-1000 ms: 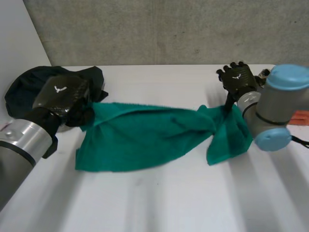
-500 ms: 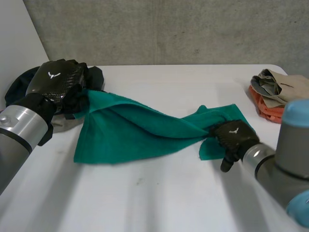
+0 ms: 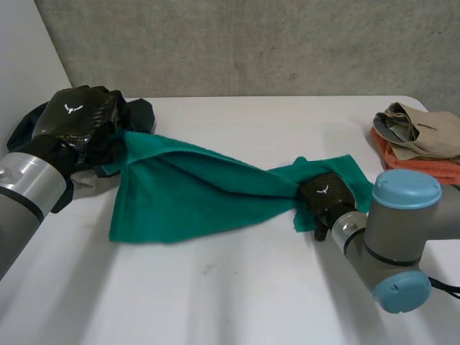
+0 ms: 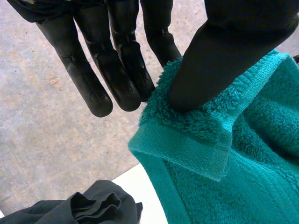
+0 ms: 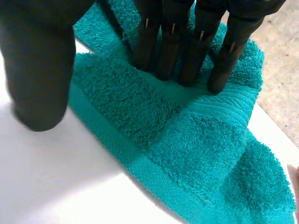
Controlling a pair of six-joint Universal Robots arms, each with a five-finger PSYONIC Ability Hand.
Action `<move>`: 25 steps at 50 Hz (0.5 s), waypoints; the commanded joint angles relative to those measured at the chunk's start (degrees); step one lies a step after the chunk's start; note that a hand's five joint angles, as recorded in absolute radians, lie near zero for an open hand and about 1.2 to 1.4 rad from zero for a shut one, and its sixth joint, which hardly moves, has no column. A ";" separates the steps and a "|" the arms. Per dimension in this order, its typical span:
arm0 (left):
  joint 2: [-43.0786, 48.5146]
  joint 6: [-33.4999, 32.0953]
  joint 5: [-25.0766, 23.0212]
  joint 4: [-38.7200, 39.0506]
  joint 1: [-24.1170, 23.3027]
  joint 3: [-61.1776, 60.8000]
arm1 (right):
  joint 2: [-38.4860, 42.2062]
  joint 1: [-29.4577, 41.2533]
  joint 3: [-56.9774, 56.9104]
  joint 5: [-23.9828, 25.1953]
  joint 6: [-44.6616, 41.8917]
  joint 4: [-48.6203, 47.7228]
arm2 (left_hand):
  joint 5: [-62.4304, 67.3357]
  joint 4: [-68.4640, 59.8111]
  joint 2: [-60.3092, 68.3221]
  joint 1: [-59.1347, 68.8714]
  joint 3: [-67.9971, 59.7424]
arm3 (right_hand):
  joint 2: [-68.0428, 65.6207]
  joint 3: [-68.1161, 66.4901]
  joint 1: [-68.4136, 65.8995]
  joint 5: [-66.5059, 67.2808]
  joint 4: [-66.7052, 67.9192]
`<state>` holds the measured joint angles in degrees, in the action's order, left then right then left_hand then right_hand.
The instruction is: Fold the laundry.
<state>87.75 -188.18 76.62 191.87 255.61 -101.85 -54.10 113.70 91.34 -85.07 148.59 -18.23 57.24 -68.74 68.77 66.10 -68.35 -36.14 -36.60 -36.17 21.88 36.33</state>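
Observation:
A green towel (image 3: 194, 194) stretches across the white table (image 3: 237, 287), twisted toward its right end. My left hand (image 3: 75, 118) holds the towel's far left corner raised above the table. In the left wrist view the thumb (image 4: 224, 51) pinches that corner of the towel (image 4: 233, 177) against the fingers (image 4: 112, 70). My right hand (image 3: 325, 195) rests on the towel's right end. In the right wrist view its straight fingers (image 5: 187, 46) press into the towel (image 5: 196, 144), while the thumb (image 5: 39, 70) stands apart over bare table beside the towel's edge.
A dark garment (image 3: 140, 111) lies heaped at the far left behind my left hand, and is also seen below the held corner (image 4: 88, 207). A stack of beige and orange clothes (image 3: 417, 140) sits at the table's right edge. A grey wall runs along the back.
My right hand came down from the towel's far right end and now presses on that end on the table, its fingers drawing in. My left hand lifted its corner up and back.

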 commanded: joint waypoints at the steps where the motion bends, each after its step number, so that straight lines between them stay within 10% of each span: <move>1: -0.12 0.09 -0.15 0.00 0.68 -0.19 | 1.10 0.47 -1.95 0.08 -0.05 0.03 | 12.76 -11.26 11.23 13.90 -11.65 | -7.33 -6.87 -7.30 11.60 7.14; 11: -0.21 0.01 -0.33 0.00 1.03 -0.28 | 2.86 0.29 -5.56 -0.88 -0.23 0.39 | 12.76 -11.26 11.23 13.90 -11.65 | -15.05 -14.59 -15.02 19.32 14.86; 16: -0.12 0.27 -0.24 -0.18 1.38 -0.02 | 4.79 -0.14 -8.89 -0.97 -0.23 0.03 | 12.76 -11.26 11.23 13.90 -11.65 | -43.77 -43.31 -43.74 48.04 43.58; 25: -2.05 0.01 -0.68 -5.18 4.63 2.88 | -4.33 -3.04 -12.33 -2.30 1.26 13.46 | 12.76 -11.26 11.23 13.90 -11.65 | -43.86 -43.40 -43.83 48.12 43.67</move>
<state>87.26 -187.96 76.36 190.64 258.05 -100.98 -51.07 112.50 80.22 -87.43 148.70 -14.65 57.23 -68.74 68.77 66.10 -68.35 -67.71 -67.91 -64.72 57.06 68.42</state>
